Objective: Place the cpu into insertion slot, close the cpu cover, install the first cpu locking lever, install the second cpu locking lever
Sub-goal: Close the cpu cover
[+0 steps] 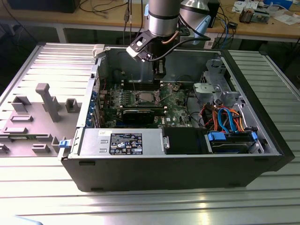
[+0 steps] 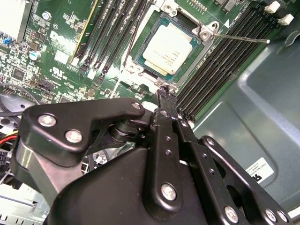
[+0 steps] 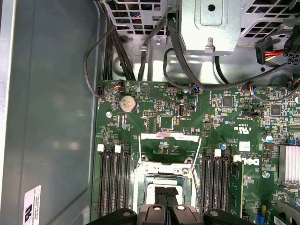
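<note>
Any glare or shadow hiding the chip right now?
Second wrist view: the chip is evenly lit, no hot spot. First wrist view: the end effector overlaps the socket. Exterior view: glare lies on the ribbed table, not inside the case.

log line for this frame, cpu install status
cpu: seated in insertion slot | cpu cover: open | gripper: shut, empty, over the slot

The arm is a silver-grey cylinder banded in black, with black cable looping at its wrist beside a pale bracket; the gripper is matt black, built of linked plates studded with silver screws
</note>
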Available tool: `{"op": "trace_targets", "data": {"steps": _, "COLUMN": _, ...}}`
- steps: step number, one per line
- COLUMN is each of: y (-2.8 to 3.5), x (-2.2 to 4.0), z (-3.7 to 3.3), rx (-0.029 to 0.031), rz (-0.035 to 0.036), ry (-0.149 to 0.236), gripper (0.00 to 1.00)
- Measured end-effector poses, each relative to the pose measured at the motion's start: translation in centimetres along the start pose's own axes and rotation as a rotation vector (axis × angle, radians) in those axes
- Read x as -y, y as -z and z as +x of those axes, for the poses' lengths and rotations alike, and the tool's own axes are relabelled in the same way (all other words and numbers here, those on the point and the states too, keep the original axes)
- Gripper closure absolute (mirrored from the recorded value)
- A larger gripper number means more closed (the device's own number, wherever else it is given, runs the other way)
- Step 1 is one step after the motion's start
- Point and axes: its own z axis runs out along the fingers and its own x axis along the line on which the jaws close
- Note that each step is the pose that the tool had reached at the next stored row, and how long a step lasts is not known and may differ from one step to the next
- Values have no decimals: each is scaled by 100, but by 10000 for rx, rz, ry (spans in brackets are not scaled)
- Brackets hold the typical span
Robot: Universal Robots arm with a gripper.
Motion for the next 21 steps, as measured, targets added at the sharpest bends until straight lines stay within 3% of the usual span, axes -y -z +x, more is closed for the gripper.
{"op": "trace_targets", "data": {"steps": 15, "y": 51, "x": -6, "z": 1, "rx": -1, "rz": 0, "ry": 3, "gripper": 89}}
{"op": "trace_targets", "data": {"steps": 18, "y": 48, "x": -67, "z": -2, "rx": 0, "rz": 0, "ry": 0, "gripper": 89}}
{"op": "trace_targets", "data": {"steps": 21, "y": 48, "x": -76, "z": -3, "rx": 0, "rz": 0, "ry": 0, "gripper": 89}}
